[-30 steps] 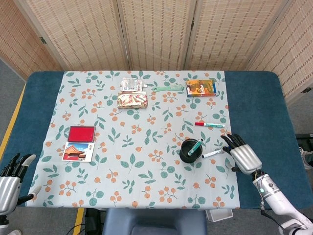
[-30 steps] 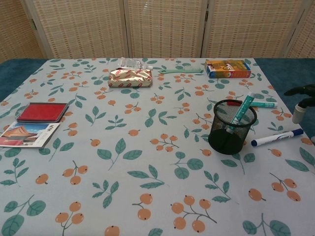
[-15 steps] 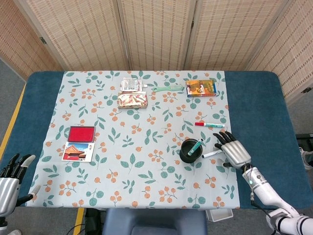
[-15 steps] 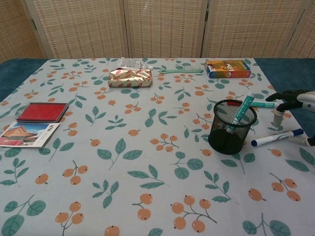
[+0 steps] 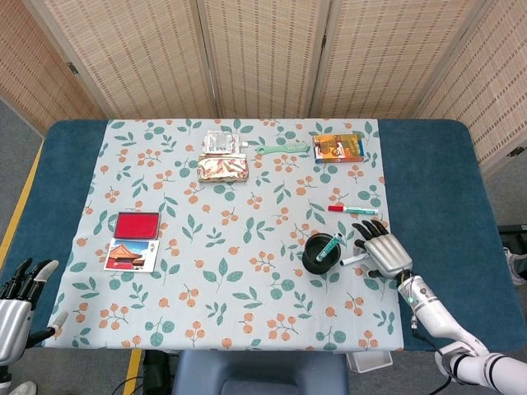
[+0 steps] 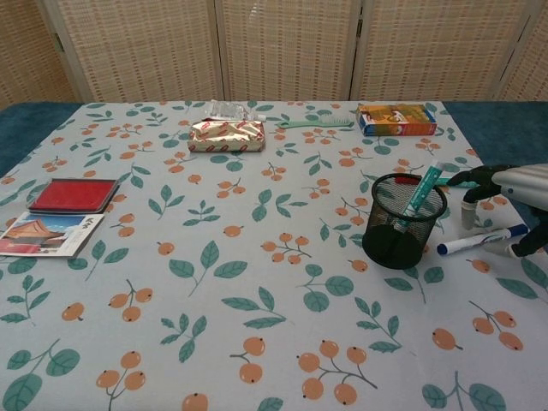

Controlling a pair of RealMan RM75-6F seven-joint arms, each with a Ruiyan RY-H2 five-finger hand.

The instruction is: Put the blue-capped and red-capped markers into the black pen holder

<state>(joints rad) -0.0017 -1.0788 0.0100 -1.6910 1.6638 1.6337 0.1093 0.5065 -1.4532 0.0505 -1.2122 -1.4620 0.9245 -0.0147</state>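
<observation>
There were three markers: a blue-capped one (image 6: 479,240), a red-capped one (image 5: 352,210) and a green one (image 6: 422,188). There was one black pen holder (image 6: 402,224), one comb (image 5: 285,149) and two robot hands.

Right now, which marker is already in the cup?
The green-capped marker: it leans inside the black holder. The blue-capped one and the red-capped one lie flat on the cloth.

The right hand (image 5: 381,251) moves in from the table's right edge toward the black pen holder (image 5: 319,254). Its spread fingers (image 6: 476,176) now hang directly over the blue-capped marker (image 6: 481,240), which lies unmoved just beside the holder.
</observation>
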